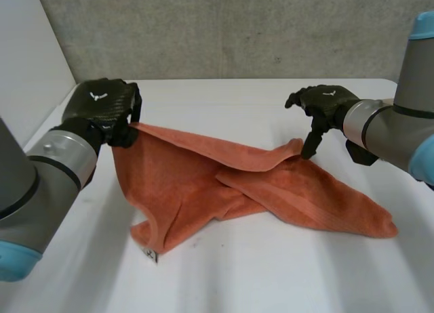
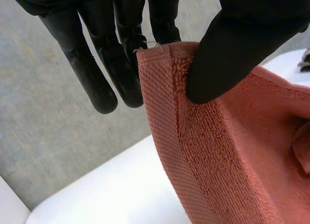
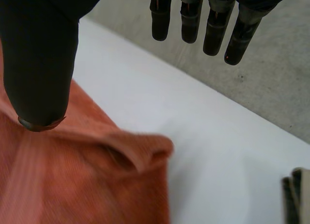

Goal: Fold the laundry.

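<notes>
An orange towel (image 1: pixel 203 184) lies crumpled on the white table (image 1: pixel 271 272), with one layer folded across the middle. My left hand (image 1: pixel 102 103) holds the towel's far left corner lifted off the table. In the left wrist view the thumb (image 2: pixel 242 40) pinches that hemmed corner of the towel (image 2: pixel 232 161) against the fingers. My right hand (image 1: pixel 325 99) hovers over the towel's far right corner with its fingers spread and straight. Its thumb (image 3: pixel 38 54) points down, the tip just touching the towel (image 3: pixel 63 185), whose corner lies slack on the table.
A small tag (image 1: pixel 150 254) sticks out at the towel's near left corner. A grey wall (image 1: pixel 237 28) runs behind the table's far edge, and a white panel (image 1: pixel 27 62) stands at the far left.
</notes>
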You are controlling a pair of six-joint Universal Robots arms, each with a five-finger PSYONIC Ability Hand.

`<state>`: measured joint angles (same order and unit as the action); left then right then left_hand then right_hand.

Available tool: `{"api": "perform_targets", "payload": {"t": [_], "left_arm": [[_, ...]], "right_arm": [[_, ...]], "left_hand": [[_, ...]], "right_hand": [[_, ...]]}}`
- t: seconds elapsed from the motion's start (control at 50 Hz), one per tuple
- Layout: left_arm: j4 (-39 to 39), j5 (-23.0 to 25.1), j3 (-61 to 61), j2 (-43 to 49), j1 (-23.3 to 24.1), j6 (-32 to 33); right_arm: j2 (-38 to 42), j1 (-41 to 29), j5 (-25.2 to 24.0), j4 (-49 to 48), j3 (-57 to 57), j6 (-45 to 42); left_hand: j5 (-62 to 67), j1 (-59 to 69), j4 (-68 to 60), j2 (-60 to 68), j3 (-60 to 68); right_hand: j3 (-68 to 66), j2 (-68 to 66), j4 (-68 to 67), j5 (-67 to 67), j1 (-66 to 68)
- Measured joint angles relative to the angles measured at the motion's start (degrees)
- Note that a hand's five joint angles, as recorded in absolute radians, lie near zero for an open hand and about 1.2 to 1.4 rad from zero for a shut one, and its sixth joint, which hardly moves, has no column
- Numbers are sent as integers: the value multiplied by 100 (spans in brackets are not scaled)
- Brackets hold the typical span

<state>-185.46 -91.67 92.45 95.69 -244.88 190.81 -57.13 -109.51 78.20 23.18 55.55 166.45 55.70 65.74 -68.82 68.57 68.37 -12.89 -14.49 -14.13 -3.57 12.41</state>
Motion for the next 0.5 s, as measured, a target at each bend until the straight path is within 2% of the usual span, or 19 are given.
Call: {"api": "perform_targets", "payload": {"t": [0.02,0.06,0.14,0.36,0.5], "left_arm": [[0,0,14,-83,1,-1],[1,1,31,-214,3,-4],[-4,7,50,-471,9,-7],[-23,24,-55,-848,24,-10],[-26,29,-189,-817,35,-9]], "right_arm": [[-139,-9,0,-189,211,463],[-218,-24,0,-331,383,833],[-218,-77,70,-531,622,1271],[306,-467,839,-1042,979,1334],[269,-724,1002,-1612,1562,1320]], "left_hand": [[0,0,0,0,0],[0,0,0,0,0],[0,0,0,0,0],[0,0,0,0,0],[0,0,0,0,0]], "right_hand": [[0,0,0,0,0],[0,0,0,0,0],[0,0,0,0,0],[0,0,0,0,0],[0,0,0,0,0]]}}
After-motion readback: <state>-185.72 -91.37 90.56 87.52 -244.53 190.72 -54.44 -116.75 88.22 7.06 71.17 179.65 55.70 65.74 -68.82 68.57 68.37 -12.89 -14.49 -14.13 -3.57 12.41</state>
